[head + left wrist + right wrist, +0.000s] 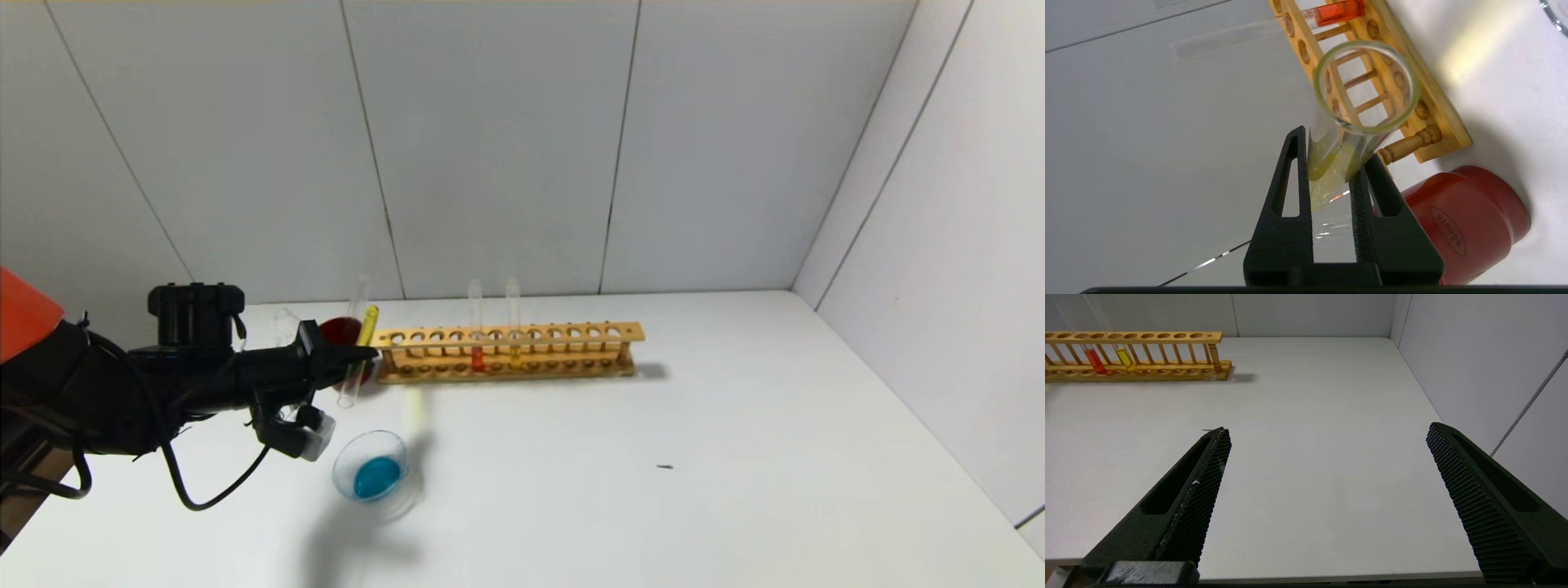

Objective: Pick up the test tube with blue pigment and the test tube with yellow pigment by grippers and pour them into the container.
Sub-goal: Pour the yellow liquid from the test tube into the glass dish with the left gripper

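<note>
My left gripper (363,355) is shut on the test tube with yellow pigment (359,359). It holds the tube tilted above the table, behind the container, with the yellow liquid at the far end and the mouth pointing back toward me. In the left wrist view the fingers (1367,192) clamp the tube (1331,163), whose open mouth faces the camera. The container (371,465), a clear glass dish, holds blue liquid. No tube with blue liquid is in view. My right gripper (1327,430) is open and empty over bare table, out of the head view.
A wooden rack (510,351) stands behind, holding a red-liquid tube (476,355) and another yellow-liquid tube (514,353). A dark red cup (341,329) sits at the rack's left end with an empty clear tube (359,296) in it. The cup also shows in the left wrist view (1466,224).
</note>
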Controlling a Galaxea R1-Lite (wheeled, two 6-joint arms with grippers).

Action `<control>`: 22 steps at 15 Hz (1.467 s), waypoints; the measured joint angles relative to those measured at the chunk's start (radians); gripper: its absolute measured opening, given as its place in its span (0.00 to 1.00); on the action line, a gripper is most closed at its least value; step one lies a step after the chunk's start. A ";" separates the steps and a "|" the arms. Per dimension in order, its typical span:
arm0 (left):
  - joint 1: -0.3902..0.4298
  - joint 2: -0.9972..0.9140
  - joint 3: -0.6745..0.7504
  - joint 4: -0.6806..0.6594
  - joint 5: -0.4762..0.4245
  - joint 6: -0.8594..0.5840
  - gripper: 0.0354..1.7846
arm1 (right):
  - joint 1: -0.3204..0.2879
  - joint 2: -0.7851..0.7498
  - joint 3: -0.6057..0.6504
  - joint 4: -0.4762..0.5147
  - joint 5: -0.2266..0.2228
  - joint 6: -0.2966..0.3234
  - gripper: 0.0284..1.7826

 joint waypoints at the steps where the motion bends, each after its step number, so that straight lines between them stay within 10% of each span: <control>1: 0.000 0.003 0.002 0.000 0.001 0.001 0.16 | 0.000 0.000 0.000 0.000 0.000 0.000 0.98; 22: -0.010 0.017 -0.002 -0.061 -0.052 0.089 0.16 | 0.000 0.000 0.000 0.000 0.000 0.000 0.98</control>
